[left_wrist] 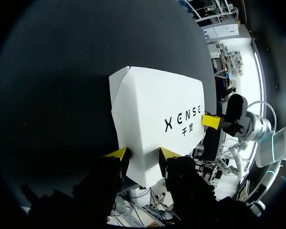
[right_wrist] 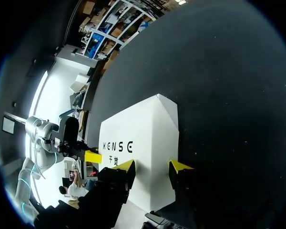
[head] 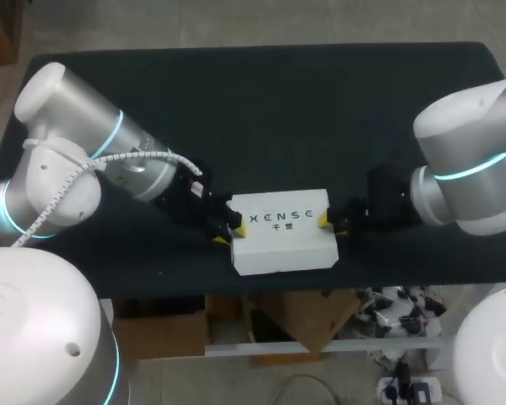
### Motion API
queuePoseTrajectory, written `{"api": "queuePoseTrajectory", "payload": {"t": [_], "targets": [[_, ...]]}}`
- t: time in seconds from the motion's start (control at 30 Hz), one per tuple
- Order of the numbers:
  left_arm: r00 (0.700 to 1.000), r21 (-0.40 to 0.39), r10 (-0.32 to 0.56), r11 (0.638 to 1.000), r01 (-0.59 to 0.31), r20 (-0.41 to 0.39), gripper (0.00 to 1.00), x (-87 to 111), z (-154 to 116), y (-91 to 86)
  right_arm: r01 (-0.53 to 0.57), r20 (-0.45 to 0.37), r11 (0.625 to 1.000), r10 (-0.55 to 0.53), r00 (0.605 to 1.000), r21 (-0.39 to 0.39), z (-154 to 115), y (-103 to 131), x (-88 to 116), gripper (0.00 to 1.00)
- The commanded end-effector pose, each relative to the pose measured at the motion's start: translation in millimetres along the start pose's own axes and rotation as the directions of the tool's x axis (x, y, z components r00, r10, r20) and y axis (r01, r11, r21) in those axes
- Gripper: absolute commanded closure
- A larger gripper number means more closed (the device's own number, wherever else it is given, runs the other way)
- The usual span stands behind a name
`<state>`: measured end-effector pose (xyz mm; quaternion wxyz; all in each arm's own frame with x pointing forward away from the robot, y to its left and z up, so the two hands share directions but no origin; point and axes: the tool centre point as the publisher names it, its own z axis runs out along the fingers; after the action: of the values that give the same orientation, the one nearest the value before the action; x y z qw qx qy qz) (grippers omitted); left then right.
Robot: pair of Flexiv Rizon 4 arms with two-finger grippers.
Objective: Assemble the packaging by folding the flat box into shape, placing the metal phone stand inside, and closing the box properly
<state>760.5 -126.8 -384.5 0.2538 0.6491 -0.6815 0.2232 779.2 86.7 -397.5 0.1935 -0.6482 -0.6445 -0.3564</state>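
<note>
A white closed box [head: 282,229] with dark print on its lid lies flat near the table's front edge. My left gripper [head: 228,229] is at the box's left end, open, with one yellow tip over the lid and one outside the end wall. In the left wrist view the box [left_wrist: 155,121] stretches ahead of the left gripper [left_wrist: 143,155]. My right gripper [head: 331,224] is at the opposite end, also open, with its tips astride that end's edge. In the right wrist view the box [right_wrist: 143,138] is ahead of the right gripper [right_wrist: 152,166]. The metal phone stand shows in no view.
The dark table top [head: 261,110] runs wide behind the box and to both sides. Its front edge [head: 278,291] lies just past the box's near side. Both arms come in low from the sides.
</note>
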Motion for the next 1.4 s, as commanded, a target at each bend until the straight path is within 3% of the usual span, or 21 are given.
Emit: {"api": "queuePoseTrajectory", "payload": {"t": [0.03, 0.53, 1.4], "targets": [[1.000, -0.017, -0.008, 1.000, 0.008, -0.003, 0.60, 8.0, 15, -4.0, -0.002, -0.042, 1.000, 0.003, 0.999, 0.017, 10, 2, 6, 0.53], [0.998, -0.044, -0.051, 0.998, 0.050, -0.024, 0.57, 14.5, 9, -8.5, -0.034, 0.002, 0.994, 0.034, 0.999, 0.100, 8, 9, 16, 0.54], [0.991, -0.096, -0.133, 0.987, 0.129, -0.029, 0.56, 23.7, -5, -17.5, -0.079, 0.021, 0.983, 0.077, 0.997, 0.167, 2, 7, 19, 0.60]]}}
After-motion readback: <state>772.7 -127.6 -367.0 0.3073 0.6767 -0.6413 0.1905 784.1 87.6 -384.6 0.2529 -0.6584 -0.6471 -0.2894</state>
